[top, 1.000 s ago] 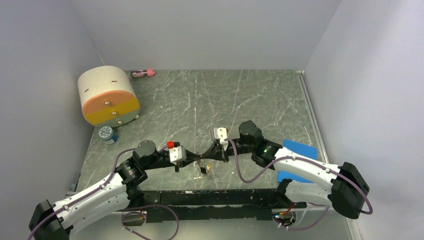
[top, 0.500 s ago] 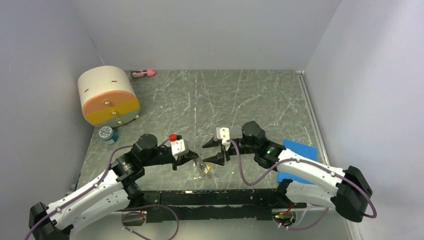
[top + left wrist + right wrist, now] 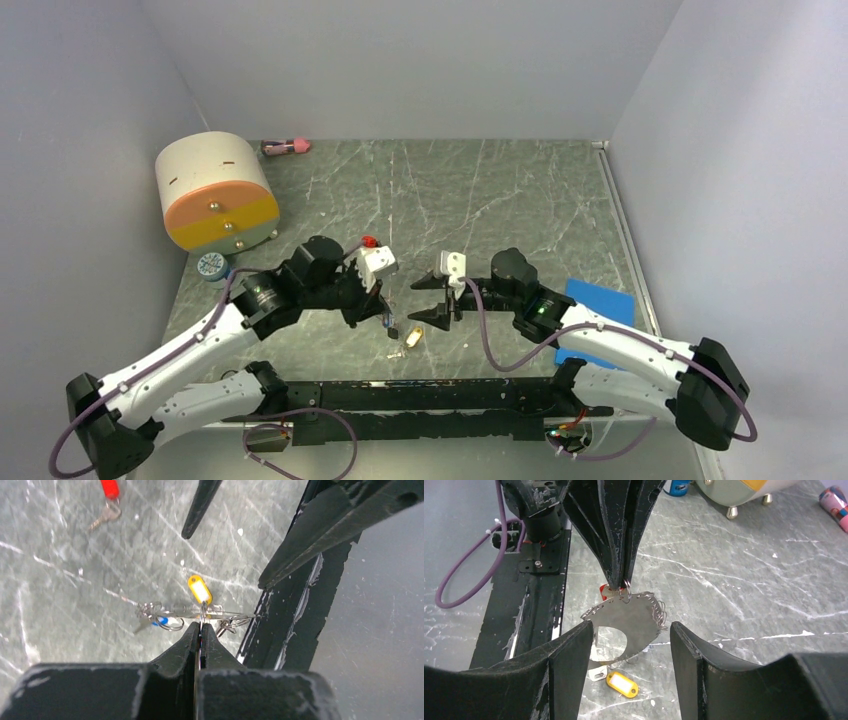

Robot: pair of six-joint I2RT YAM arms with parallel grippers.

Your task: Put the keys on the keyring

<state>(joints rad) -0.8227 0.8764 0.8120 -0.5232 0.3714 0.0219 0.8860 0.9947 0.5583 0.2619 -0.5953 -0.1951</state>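
Left fingers (image 3: pixel 609 540) pinched shut on the keyring (image 3: pixel 636 617) rim, with the plate over the tabletop (image 3: pixel 744 580). Right fingers (image 3: pixel 569 655) spread wide, one on each side of the plate, not touching. Red key (image 3: pixel 109 495) loose on the tabletop.

We see the right gripper (image 3: pixel 428 300) now spread open, off the keyring (image 3: pixel 636 620), while the left gripper (image 3: pixel 383 312) shifts it leftward in the frame.
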